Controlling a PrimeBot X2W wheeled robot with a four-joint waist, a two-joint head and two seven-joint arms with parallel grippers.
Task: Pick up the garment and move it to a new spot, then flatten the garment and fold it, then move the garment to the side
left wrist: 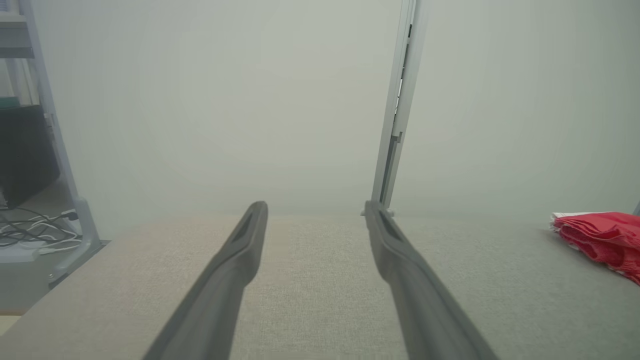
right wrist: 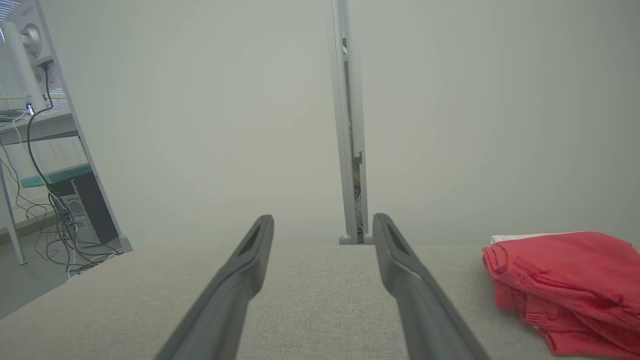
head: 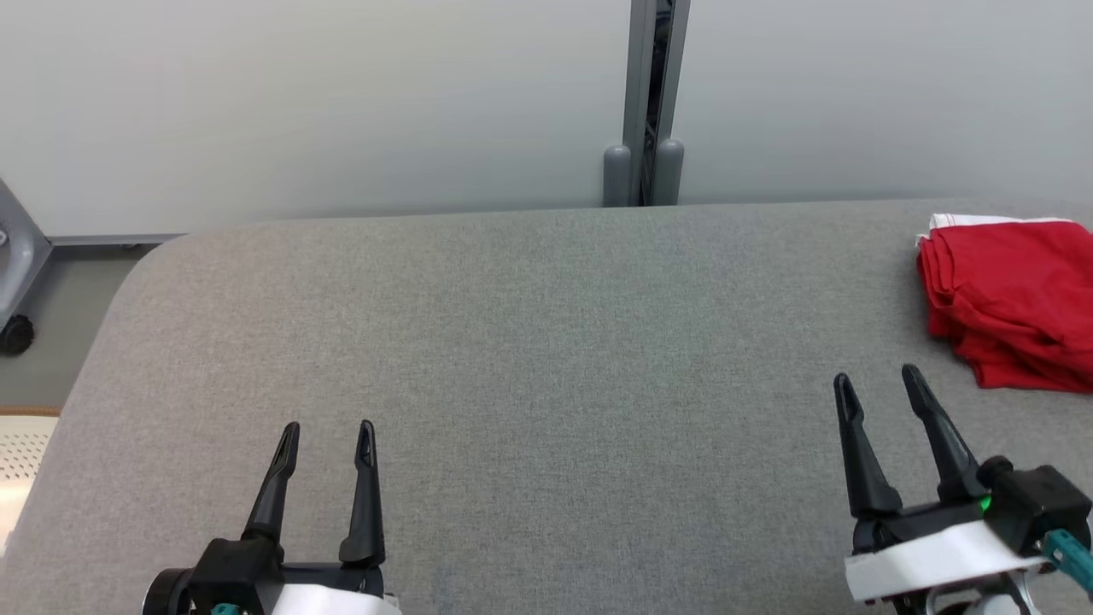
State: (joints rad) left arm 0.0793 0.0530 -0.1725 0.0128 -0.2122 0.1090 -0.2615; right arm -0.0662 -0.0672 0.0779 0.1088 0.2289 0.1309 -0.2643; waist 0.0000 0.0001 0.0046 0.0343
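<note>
The garment (head: 1012, 299) is a red cloth with a white edge, folded into a thick pile at the far right of the grey table (head: 529, 342). It also lies at the right edge of the left wrist view, garment (left wrist: 602, 240), and at the lower right of the right wrist view, garment (right wrist: 570, 285). My right gripper (head: 879, 389) stands open a little left of and nearer than the pile, holding nothing. Low at the near left, my left gripper (head: 329, 440) is open too, far from the cloth.
A pale partition wall with a grey post (head: 645, 102) runs behind the table's far edge. Off the table's left end stand a metal frame foot with a castor (head: 17, 333), cables (left wrist: 30, 235) and a computer case (right wrist: 82, 220) on the floor.
</note>
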